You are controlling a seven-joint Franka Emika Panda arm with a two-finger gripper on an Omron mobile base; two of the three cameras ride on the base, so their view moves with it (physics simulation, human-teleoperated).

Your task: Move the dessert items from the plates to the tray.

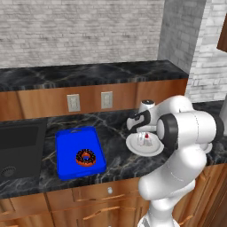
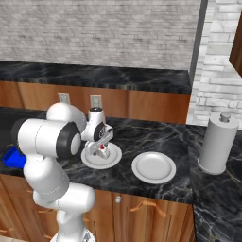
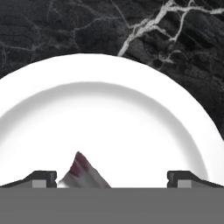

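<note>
Over plate [image 1: 133,146] w/ cake piece [image 1: 142,140]: arm bent fwd, hand pointing down, jaws wide apart, nothing gripped.

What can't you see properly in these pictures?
- Blue tray: in the right base view the arm hides nearly all of it.
- Cake piece: the hand view's bottom edge cuts it off.
- Cake plate: in the left base view the arm covers its right side.
- Sink: cut off by the left base view's edge.

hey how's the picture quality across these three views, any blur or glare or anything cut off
Left base view: soft, flat light, the arm covers part of the cake plate. Right base view: equally soft, no glare. Hand view: the cake piece is blurry and cropped at the bottom, between the open pincer tips.
</note>
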